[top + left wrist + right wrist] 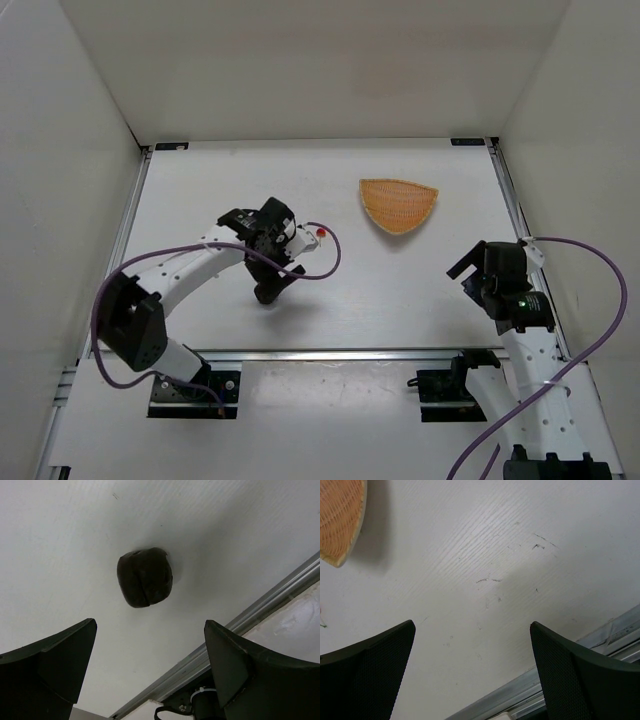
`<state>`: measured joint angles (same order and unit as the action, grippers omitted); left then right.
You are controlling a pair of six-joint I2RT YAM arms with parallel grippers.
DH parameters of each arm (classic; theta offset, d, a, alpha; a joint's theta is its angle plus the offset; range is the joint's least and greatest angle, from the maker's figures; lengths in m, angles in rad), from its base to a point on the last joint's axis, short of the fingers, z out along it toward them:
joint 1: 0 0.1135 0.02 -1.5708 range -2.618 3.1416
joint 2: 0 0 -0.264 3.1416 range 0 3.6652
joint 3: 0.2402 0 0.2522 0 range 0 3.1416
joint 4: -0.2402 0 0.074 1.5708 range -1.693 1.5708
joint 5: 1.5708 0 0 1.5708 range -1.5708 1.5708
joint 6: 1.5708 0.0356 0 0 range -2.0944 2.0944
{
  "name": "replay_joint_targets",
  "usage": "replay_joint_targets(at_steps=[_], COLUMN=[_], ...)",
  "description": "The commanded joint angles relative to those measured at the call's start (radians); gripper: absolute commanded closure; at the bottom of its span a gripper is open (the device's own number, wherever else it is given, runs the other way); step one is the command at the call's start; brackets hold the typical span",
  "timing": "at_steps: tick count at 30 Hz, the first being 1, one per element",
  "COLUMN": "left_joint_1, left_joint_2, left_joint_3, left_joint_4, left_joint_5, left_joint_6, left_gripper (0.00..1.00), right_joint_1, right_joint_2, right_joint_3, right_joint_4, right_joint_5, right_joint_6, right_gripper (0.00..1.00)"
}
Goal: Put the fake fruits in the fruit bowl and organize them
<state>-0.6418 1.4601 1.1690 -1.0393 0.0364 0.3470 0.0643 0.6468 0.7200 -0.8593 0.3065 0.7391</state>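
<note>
The dark bumpy fruit [145,577] lies on the white table just ahead of my left gripper [150,626], which is open and empty, its jaws wide apart short of the fruit. In the top view the fruit [269,292] lies near the front edge under the left gripper [276,272]. The tiny red ball [321,232] lies on the table just right of the left wrist. The orange wicker basket [399,203] lies empty at the back centre-right; its edge shows in the right wrist view [340,515]. My right gripper [472,625] is open and empty over bare table [468,276].
A purple cable [330,262] loops from the left arm beside the red ball. The table's metal front rail [350,352] runs in front of the dark fruit and shows in the left wrist view [260,611]. White walls enclose the table.
</note>
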Motion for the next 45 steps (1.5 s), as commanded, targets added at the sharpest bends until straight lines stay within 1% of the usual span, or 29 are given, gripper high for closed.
replay_joint_targets(at_steps=[1, 3, 5, 8, 11, 14, 16, 17, 20, 21, 23, 24, 26, 27, 29, 30, 31, 33, 34, 36, 37, 39, 40, 43, 44, 45], left_joint_1=[-0.001, -0.001, -0.001, -0.001, 0.01, 0.022, 0.022, 0.033, 0.042, 0.042, 0.042, 0.042, 0.021, -0.001, -0.021, -0.03, -0.044, -0.054, -0.064, -0.073, -0.073, -0.082, -0.082, -0.091, -0.091, -0.101], left_joint_2=[0.048, 0.068, 0.095, 0.149, 0.203, 0.221, 0.232, 0.249, 0.263, 0.263, 0.263, 0.275, 0.298, 0.339, 0.406, 0.446, 0.533, 0.623, 0.71, 0.797, 0.88, 0.942, 0.966, 1.022, 1.042, 1.054], left_joint_3=[-0.009, -0.038, -0.067, -0.068, -0.057, -0.057, -0.045, -0.045, -0.026, -0.003, 0.039, 0.116, 0.219, 0.344, 0.496, 0.576, 0.732, 0.869, 0.988, 1.101, 1.198, 1.261, 1.277, 1.287, 1.299, 1.299], left_joint_4=[-0.001, 0.01, 0.059, 0.103, 0.113, 0.127, 0.139, 0.139, 0.116, 0.116, 0.087, 0.059, 0.048, 0.039, 0.039, 0.056, 0.073, 0.154, 0.188, 0.27, 0.295, 0.352, 0.416, 0.527, 0.577, 0.596], left_joint_5=[0.033, 0.042, 0.03, -0.007, -0.007, -0.007, 0.016, 0.016, 0.025, 0.034, 0.034, 0.025, 0.011, 0.002, -0.007, -0.007, -0.007, 0.003, 0.016, 0.04, 0.066, 0.104, 0.124, 0.18, 0.209, 0.209], left_joint_6=[0.023, 0.023, 0.011, -0.014, -0.025, -0.034, -0.034, -0.034, -0.034, -0.034, -0.034, -0.034, -0.01, 0.01, 0.02, 0.032, 0.032, 0.041, 0.041, 0.032, 0.012, 0.003, -0.009, -0.04, -0.049, -0.049], left_gripper=[0.0, 0.0, 0.0, 0.0, 0.0, 0.0, 0.09, 0.21, 0.44, 0.56, 0.63, 0.65, 0.65, 0.65, 0.65, 0.65, 0.65, 0.65, 0.65, 0.65, 0.64, 0.63, 0.61, 0.6, 0.57, 0.55], right_joint_1=[0.008, 0.008, 0.008, 0.008, 0.008, 0.008, 0.008, 0.008, 0.008, 0.008, 0.008, 0.008, 0.008, 0.008, 0.008, 0.008, 0.008, 0.008, 0.008, 0.008, 0.008, 0.008, 0.008, 0.008, 0.008, 0.008], right_joint_2=[-0.013, -0.024, -0.033, -0.033, -0.033, -0.042, -0.042, -0.042, -0.042, -0.042, -0.042, -0.032, -0.022, -0.009, 0.017, 0.037, 0.037, 0.062, 0.062, 0.074, 0.083, 0.094, 0.103, 0.103, 0.103, 0.094], right_joint_3=[-0.007, -0.007, -0.007, -0.016, -0.016, -0.016, -0.016, -0.016, -0.007, -0.007, -0.007, 0.002, 0.002, 0.002, -0.008, -0.008, -0.008, -0.017, -0.017, -0.017, -0.008, 0.004, 0.004, 0.015, 0.015, 0.015], right_joint_4=[0.025, 0.025, 0.025, 0.025, 0.025, 0.025, 0.025, 0.025, 0.025, 0.025, 0.025, 0.025, 0.025, 0.04, 0.065, 0.074, 0.091, 0.107, 0.117, 0.132, 0.143, 0.143, 0.143, 0.152, 0.152, 0.163], right_joint_5=[-0.017, -0.017, -0.017, -0.017, -0.017, -0.007, -0.007, -0.007, 0.002, 0.002, 0.002, 0.002, 0.002, -0.007, -0.021, -0.03, -0.03, -0.04, -0.04, -0.049, -0.049, -0.049, -0.049, -0.038, -0.038, -0.038], right_joint_6=[-0.023, -0.032, -0.032, -0.032, -0.041, -0.041, -0.041, -0.041, -0.041, -0.041, -0.05, -0.05, -0.05, -0.061, -0.061, -0.061, -0.061, -0.061, -0.061, -0.073, -0.073, -0.084, -0.084, -0.093, -0.093, -0.093], right_gripper=[0.0, 0.0, 0.0, 0.0, 0.0, 0.0, 0.0, 0.0, 0.0, 0.0, 0.0, 0.0, 0.0, 0.0, 0.0, 0.0, 0.0, 0.0, 0.0, 0.0, 0.0, 0.0, 0.0, 0.0, 0.0, 0.0])
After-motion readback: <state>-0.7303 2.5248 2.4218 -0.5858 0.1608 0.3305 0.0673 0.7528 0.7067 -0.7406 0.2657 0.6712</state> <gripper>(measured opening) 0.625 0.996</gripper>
